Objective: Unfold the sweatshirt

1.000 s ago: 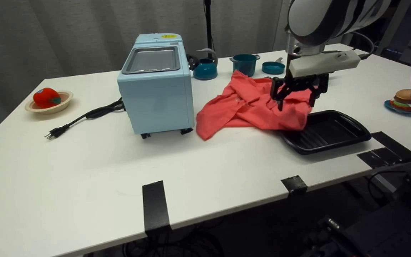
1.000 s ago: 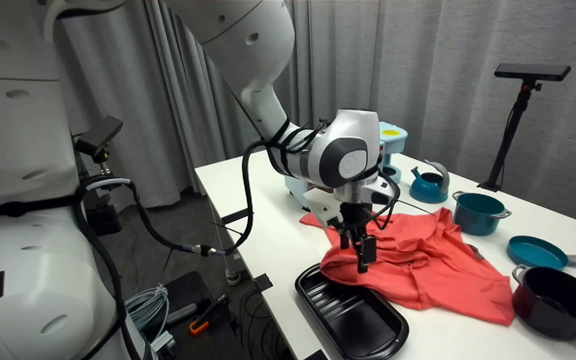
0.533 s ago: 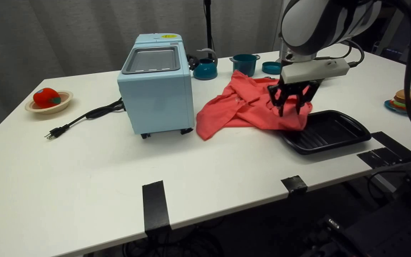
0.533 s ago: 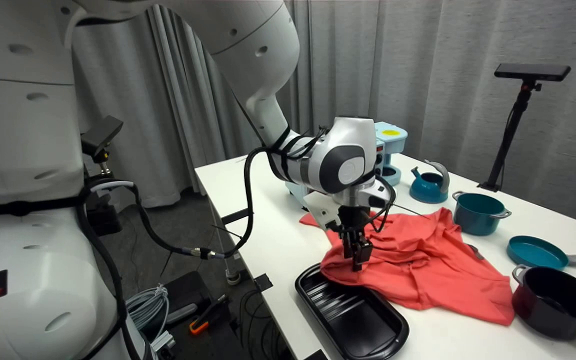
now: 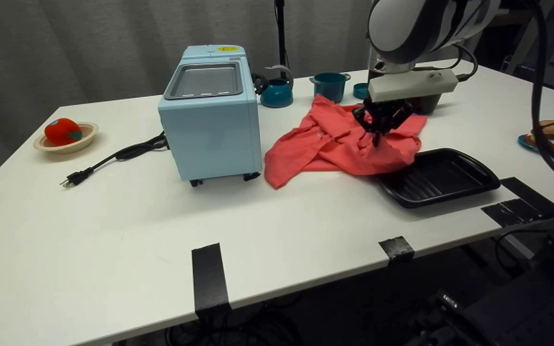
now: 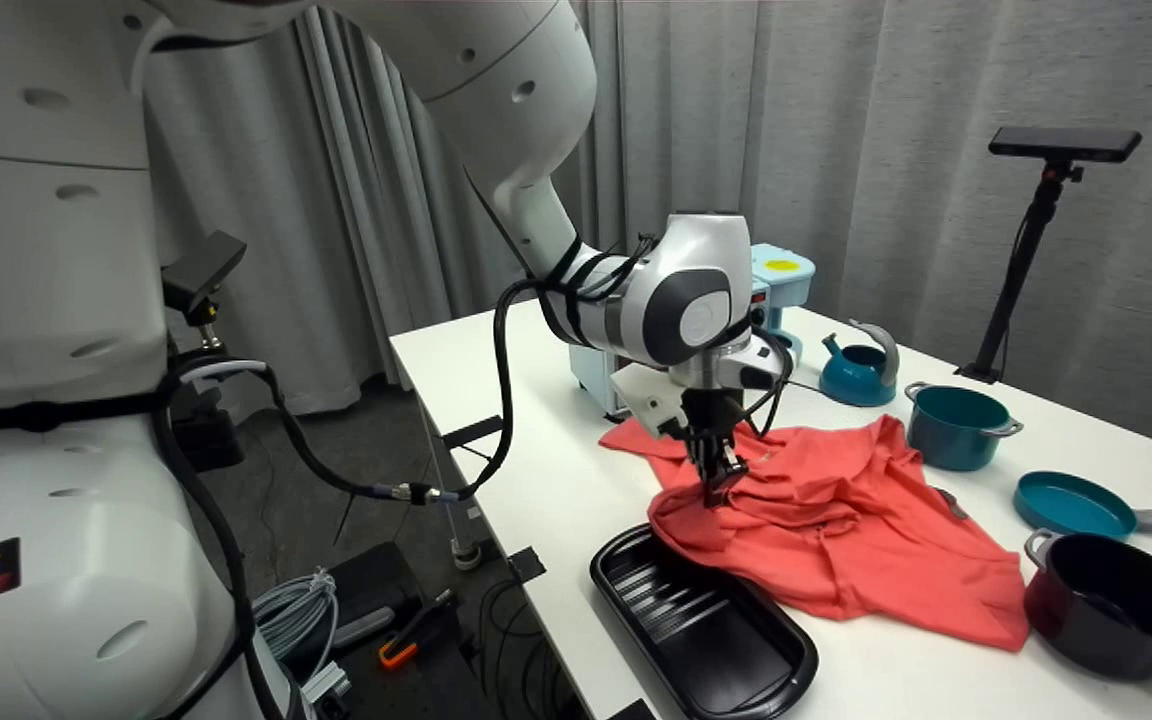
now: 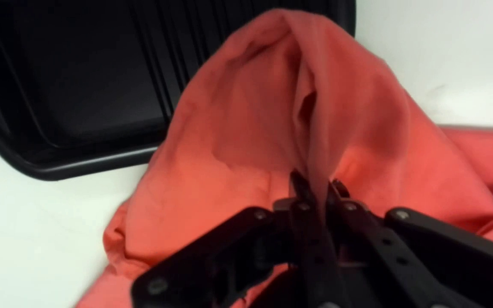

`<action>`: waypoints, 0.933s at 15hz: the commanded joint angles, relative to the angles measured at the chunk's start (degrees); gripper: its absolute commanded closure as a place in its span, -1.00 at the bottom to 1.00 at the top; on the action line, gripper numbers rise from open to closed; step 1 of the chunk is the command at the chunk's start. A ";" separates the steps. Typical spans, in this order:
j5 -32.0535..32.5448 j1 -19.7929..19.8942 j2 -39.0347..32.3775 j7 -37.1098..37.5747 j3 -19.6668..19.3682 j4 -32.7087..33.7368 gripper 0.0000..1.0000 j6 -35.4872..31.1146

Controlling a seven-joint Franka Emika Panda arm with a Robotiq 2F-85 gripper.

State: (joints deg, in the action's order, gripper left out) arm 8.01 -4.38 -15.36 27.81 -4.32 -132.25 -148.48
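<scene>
Jaws clenched, the gripper (image 7: 320,186) pinches 1 fold of the sweatshirt (image 7: 178,188), which lies rumpled on the white table (image 5: 128,230), right of the light-blue appliance (image 5: 214,137) in an exterior view, its near right end over the left part of the black tray (image 5: 450,173).

In an exterior view, open tabletop (image 5: 282,230) stretches along the near edge, leaving room to pass in front of the light-blue appliance (image 5: 214,134) and the sweatshirt (image 5: 339,146). The appliance walls off one end of the sweatshirt; at the other, the black tray (image 5: 450,174), rim raised, lies partly under it. On the far side the teal pot (image 6: 961,430) and dark pot (image 6: 1101,625) stand close by
</scene>
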 commanded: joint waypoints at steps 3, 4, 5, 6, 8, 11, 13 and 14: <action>-14.24 1.98 6.42 -15.05 6.84 -0.53 0.97 3.14; -18.67 2.38 7.44 -19.71 8.51 -0.58 0.97 4.25; -21.81 2.27 8.62 -23.26 9.58 -0.60 0.97 6.19; -24.54 2.17 9.48 -26.80 10.32 -0.54 0.97 8.43; -28.02 1.76 11.75 -32.84 10.93 -1.39 0.97 13.90; -28.70 1.70 13.99 -40.14 10.07 -2.21 0.97 23.84; -26.67 1.93 15.17 -43.94 9.08 -2.70 0.97 30.86; -25.58 2.07 15.69 -45.98 8.56 -3.18 0.97 34.01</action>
State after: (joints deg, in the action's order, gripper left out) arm -19.07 -3.41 -3.19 -11.83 5.27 -133.14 -122.46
